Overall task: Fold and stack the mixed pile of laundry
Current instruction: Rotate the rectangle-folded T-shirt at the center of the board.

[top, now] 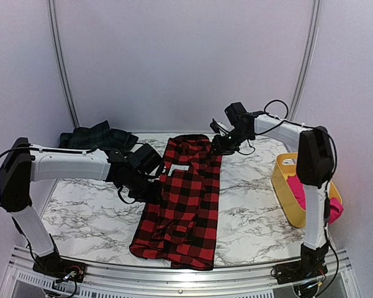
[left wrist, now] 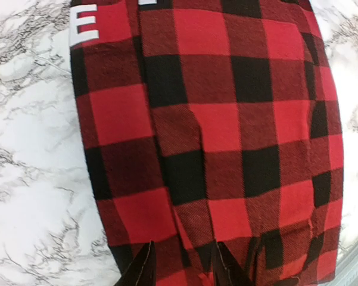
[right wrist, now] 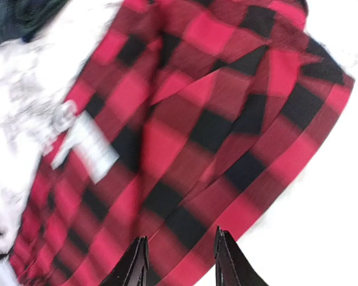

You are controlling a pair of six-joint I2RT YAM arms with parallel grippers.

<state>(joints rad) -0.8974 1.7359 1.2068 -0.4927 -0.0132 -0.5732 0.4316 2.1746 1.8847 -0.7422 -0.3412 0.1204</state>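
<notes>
A red-and-black checked garment (top: 183, 202) with white letters (left wrist: 83, 24) lies lengthwise down the middle of the marble table (top: 254, 211), folded into a long strip. My left gripper (top: 160, 177) hovers at its left edge, jaws apart over the cloth (left wrist: 226, 131) with nothing pinched between them (left wrist: 183, 251). At the garment's far right corner, my right gripper (top: 219, 148) stands open above the cloth's edge (right wrist: 181, 239); that view is blurred. A dark green-black plaid garment (top: 96, 136) lies at the back left. A magenta-pink garment (top: 310, 195) sits in the tub.
A yellow plastic tub (top: 284, 181) stands at the table's right edge beside the right arm's base. A metal rail (top: 174, 279) runs along the near edge. White curtain walls close in the back and sides.
</notes>
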